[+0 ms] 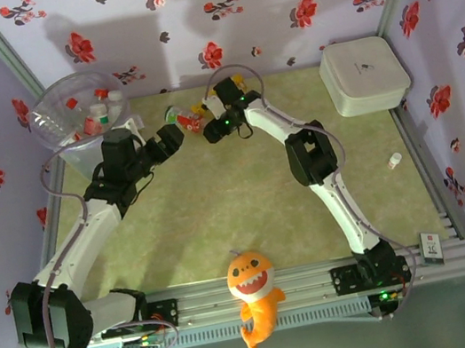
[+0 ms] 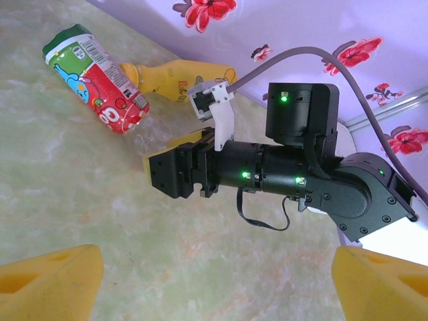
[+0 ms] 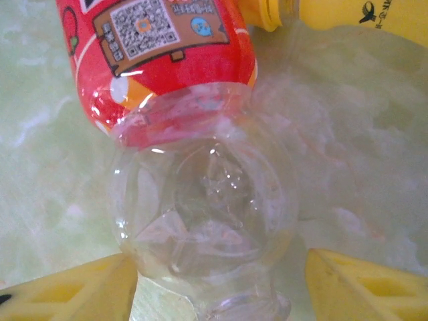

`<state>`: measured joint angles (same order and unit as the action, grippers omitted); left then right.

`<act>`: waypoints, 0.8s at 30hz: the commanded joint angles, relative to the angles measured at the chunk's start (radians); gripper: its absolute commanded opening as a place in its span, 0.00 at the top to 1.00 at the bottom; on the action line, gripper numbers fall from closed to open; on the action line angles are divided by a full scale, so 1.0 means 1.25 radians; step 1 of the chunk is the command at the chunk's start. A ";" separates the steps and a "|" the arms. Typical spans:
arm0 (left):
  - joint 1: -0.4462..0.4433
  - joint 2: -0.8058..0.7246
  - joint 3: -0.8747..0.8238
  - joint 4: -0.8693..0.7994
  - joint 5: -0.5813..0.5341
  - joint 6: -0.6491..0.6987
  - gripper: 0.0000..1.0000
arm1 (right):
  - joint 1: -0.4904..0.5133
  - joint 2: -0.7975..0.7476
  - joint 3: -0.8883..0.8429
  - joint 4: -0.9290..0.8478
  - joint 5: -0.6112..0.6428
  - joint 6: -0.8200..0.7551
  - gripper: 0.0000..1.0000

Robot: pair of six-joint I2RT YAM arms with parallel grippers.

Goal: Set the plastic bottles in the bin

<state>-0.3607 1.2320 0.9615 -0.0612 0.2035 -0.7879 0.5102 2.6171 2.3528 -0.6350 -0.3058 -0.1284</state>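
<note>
Straddling the clear red-labelled plastic bottle (image 3: 200, 194) beside the yellow plastic bottle (image 3: 361, 13), the right gripper (image 3: 219, 261) has jaws apart; likely light, slick, crushable, so squeeze gently mid-body; the left gripper (image 2: 214, 267) gapes, empty.

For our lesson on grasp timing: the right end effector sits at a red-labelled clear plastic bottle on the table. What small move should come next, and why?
Probably close the right end effector on the red-labelled clear plastic bottle: its yellow fingers flank the bottle's clear end, one apparently not yet touching.
</note>
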 commanded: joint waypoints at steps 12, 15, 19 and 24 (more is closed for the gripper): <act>0.012 -0.009 -0.001 0.016 0.010 -0.012 0.11 | -0.002 -0.018 -0.025 -0.030 0.013 -0.030 0.61; 0.013 -0.004 0.004 0.017 0.009 -0.011 0.11 | -0.002 -0.062 -0.084 0.006 0.008 -0.029 0.65; 0.014 0.008 0.013 0.022 0.010 -0.014 0.11 | -0.002 -0.136 -0.166 0.031 -0.003 -0.027 0.66; 0.015 0.029 0.022 0.062 0.027 -0.035 0.11 | -0.001 -0.278 -0.360 0.144 -0.032 0.008 0.67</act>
<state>-0.3515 1.2484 0.9619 -0.0437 0.2104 -0.8043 0.5087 2.3939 1.9766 -0.5480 -0.3042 -0.1482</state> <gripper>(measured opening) 0.893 0.334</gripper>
